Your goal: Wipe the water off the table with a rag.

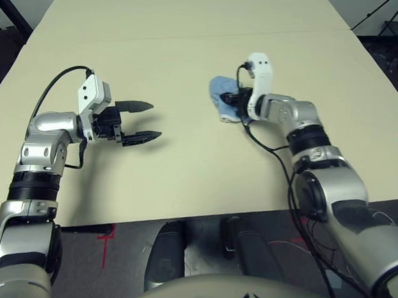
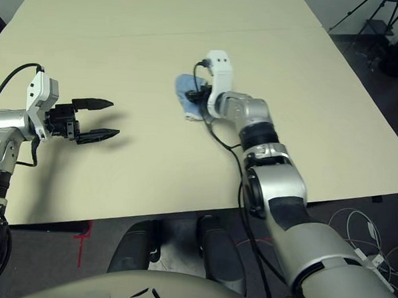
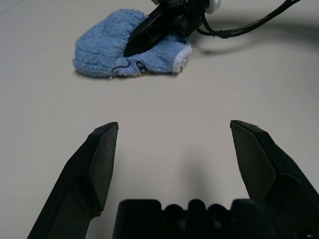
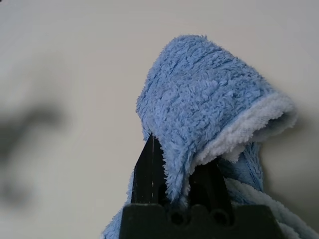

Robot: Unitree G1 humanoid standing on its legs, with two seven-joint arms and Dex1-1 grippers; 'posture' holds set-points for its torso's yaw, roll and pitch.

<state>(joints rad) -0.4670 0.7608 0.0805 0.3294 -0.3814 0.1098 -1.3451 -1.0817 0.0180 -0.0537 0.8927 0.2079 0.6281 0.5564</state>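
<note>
Trouble could come from how the rag (image 1: 223, 97) is held. It lies on the table (image 1: 191, 48), out past the middle, and the right gripper (image 3: 149, 32) has pinched a fold of it between its closed fingers. In the right wrist view the blue cloth is bunched up and drapes over the fingers, with the white hem curling around one side. A bunched rag is my worry: only a small lump may touch the table, so a wipe could slide past the water or just push it along. The pinch looks like it has a thin bit of cloth, so the rag might slip out if the arm drags it hard. The black cable hanging off the right arm hangs over the table just beside the rag and could snag or smear things. The left gripper (image 1: 139, 122) is wide open with nothing in it, well apart from the rag, on the side nearer the robot's left, and pointing toward the rag. It should stay out of the way. The water is the hard part. I cannot make out any drops on the table around the rag, so they may be under the cloth or too small to tell. The rag's right side is hidden by the right gripper.
</note>
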